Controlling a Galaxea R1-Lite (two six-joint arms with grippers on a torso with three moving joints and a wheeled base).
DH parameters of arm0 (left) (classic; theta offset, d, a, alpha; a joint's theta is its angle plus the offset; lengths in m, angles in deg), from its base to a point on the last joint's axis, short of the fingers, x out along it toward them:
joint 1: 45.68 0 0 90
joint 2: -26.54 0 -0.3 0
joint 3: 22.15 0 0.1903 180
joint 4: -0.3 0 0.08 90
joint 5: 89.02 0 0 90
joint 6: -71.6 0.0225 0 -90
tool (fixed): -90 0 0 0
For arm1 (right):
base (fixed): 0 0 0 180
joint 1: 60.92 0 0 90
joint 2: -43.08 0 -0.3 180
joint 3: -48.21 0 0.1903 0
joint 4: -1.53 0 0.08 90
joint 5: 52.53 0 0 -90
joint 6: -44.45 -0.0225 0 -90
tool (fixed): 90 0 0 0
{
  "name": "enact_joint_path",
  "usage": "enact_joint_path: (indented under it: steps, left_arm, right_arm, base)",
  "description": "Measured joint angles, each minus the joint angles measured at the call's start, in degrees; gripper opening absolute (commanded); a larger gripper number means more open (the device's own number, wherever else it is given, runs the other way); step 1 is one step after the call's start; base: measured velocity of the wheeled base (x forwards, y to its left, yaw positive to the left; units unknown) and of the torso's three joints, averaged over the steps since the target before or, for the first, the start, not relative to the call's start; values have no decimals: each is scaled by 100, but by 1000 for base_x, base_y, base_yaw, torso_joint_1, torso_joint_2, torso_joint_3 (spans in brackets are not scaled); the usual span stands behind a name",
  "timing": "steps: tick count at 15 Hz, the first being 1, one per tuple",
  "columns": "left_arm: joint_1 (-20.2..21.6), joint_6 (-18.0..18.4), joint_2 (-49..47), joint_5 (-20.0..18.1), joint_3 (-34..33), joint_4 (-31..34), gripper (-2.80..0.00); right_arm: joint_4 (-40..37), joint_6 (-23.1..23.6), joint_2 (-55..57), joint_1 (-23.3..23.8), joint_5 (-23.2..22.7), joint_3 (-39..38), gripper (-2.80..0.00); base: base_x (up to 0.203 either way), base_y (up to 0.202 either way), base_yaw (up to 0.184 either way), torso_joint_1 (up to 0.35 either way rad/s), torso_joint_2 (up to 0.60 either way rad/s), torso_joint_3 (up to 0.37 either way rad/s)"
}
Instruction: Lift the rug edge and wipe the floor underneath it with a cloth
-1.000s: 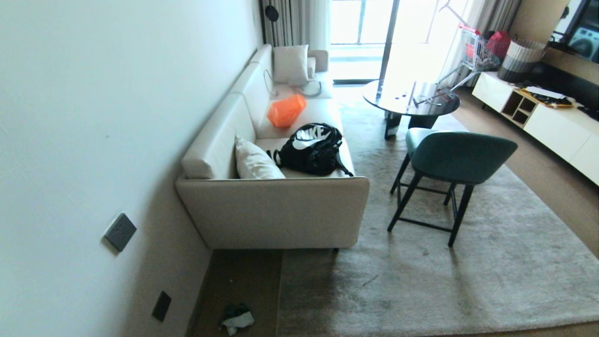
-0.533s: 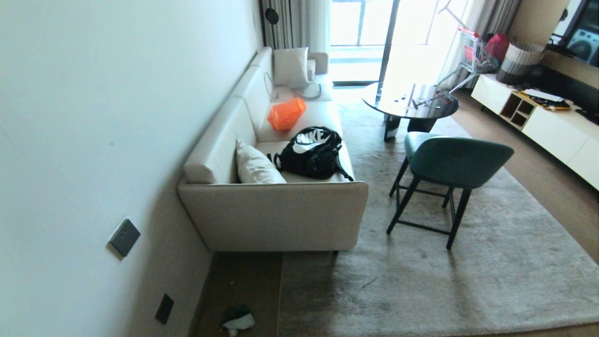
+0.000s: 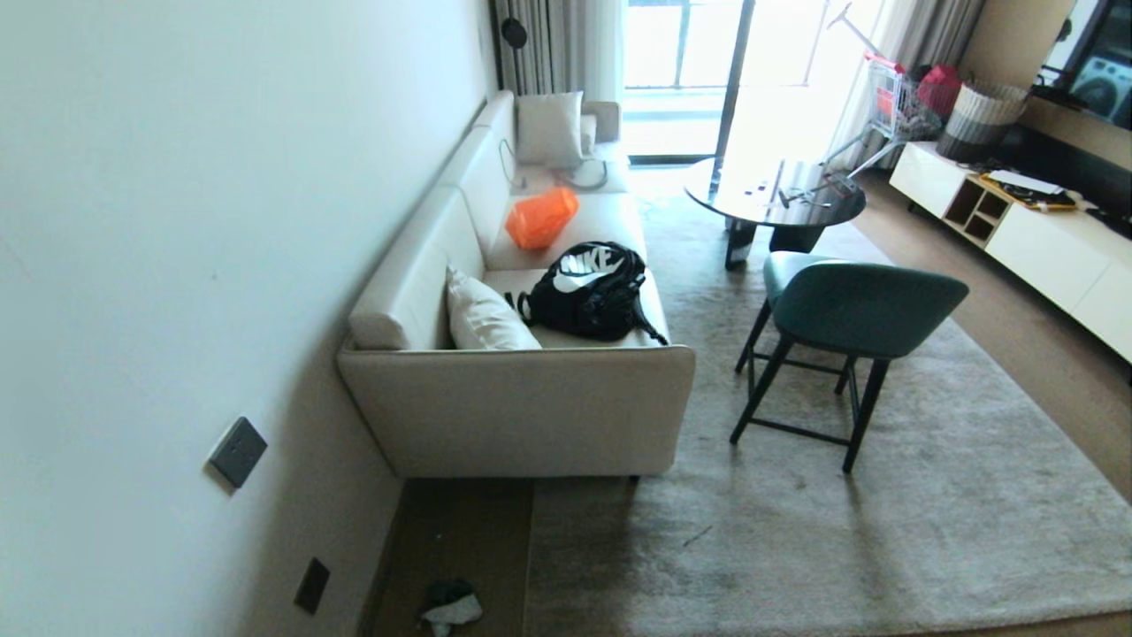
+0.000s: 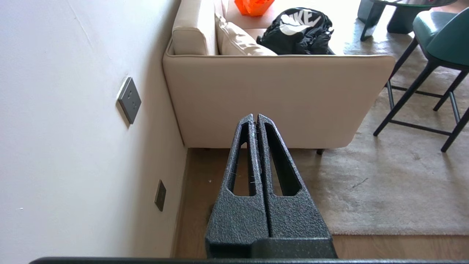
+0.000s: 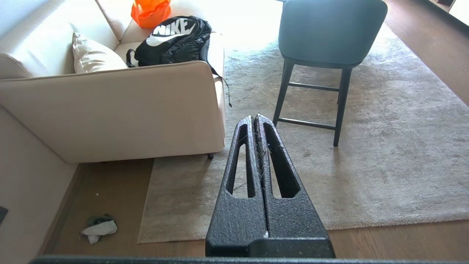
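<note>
Both tools empty, jaws pressed together: left gripper [image 4: 255, 118], right gripper [image 5: 254, 119]. Cloth [image 3: 451, 607] lay lower left on floor [image 3: 460, 531], beside rug edge [image 3: 529, 566], unlifted.

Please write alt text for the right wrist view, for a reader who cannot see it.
The shut right gripper hangs above a grey-beige rug lying flat on the wood floor. A small cloth lies near the wall, beside a cream sofa.

The white-and-dark cloth [image 5: 99, 228] is lying crumpled on the brown plank floor [image 5: 110, 183], near the grey-beige rug edge [image 5: 146, 205], which is lying flat.
</note>
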Motion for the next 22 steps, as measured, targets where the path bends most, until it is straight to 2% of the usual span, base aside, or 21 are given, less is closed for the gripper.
enact_joint_path:
  steps: [22]
  left_arm:
    - [0, 0, 0, 0, 0, 0, -280]
  right_arm:
    - [0, 2, 0, 0, 6, 0, -280]
  base:
    - [0, 0, 0, 0, 0, 0]
